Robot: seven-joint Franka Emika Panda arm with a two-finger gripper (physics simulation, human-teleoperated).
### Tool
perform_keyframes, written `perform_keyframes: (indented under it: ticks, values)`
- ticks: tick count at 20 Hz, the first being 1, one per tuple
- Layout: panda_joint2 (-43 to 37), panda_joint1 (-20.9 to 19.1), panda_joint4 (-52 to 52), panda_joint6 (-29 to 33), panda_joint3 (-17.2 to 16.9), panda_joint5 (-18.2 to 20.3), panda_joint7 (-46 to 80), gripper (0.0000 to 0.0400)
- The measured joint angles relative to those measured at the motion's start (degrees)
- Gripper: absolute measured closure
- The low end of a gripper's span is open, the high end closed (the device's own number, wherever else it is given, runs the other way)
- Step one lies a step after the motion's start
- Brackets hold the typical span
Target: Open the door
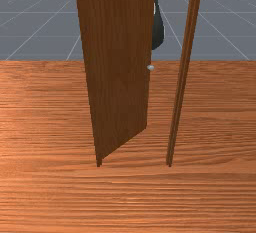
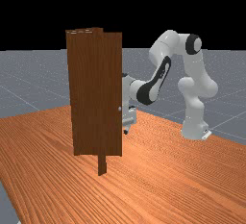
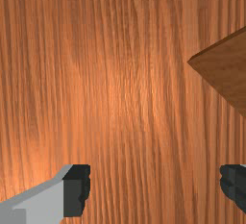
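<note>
Door (image 1: 117,67), tall flat brown wood, ajar | white-grey two-finger gripper (image 2: 127,127) between door and arm-side edge of orange-brown wooden tabletop (image 1: 220,177) | jaws spread wide

The bench (image 2: 168,184) is orange-brown wood with streaky grain, and light falls on it in soft, glowing patches in the wrist view. Beyond its edge a blue-grey floor (image 2: 29,74) ruled with thin pale lines runs off to a level horizon, under a plain black backdrop (image 2: 120,2) in the far view.
</note>
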Motion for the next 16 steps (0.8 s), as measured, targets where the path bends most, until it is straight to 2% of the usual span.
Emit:
perform_keyframes:
  ticks: [1, 2, 3, 4, 7, 9, 10, 11, 12, 13, 14, 16]
  values:
    - [0.0, 0.0, 0.0, 0.0, 0.0, 0.0, 0.0, 0.0157]
    - [0.0, 0.0, 0.0, 0.0, 0.0, 0.0, 0.0, 0.0252]
    - [0.0, 0.0, 0.0, 0.0, 0.0, 0.0, 0.0, 0.031]
    - [0.0, 0.0, 0.0, 0.0, 0.0, 0.0, 0.0, 0.0346]
    - [0.0, -0.3, -0.1, 0.2, 0.3, -0.1, -2.0, 0.0388]
    - [0.0, -1.1, -0.1, 0.4, 0.8, -0.3, -5.8, 0.0396]
    - [-0.7, -1.5, -1.3, 0.5, 0.8, 2.2, -3.4, 0.0397]
    - [-2.7, -1.5, -4.4, 1.6, 0.7, 2.3, -3.6, 0.0398]
    - [-6.0, 0.3, -9.5, 3.4, -1.0, -3.1, 1.1, 0.0399]
    - [-10.5, -0.3, -16.0, 5.3, -0.7, -0.7, 2.0, 0.0399]
    - [-16.0, -0.3, -23.5, 7.1, -0.9, -1.4, 6.1, 0.04]
    - [-27.4, -1.5, -37.2, 9.5, -0.6, -2.7, 5.1, 0.04]
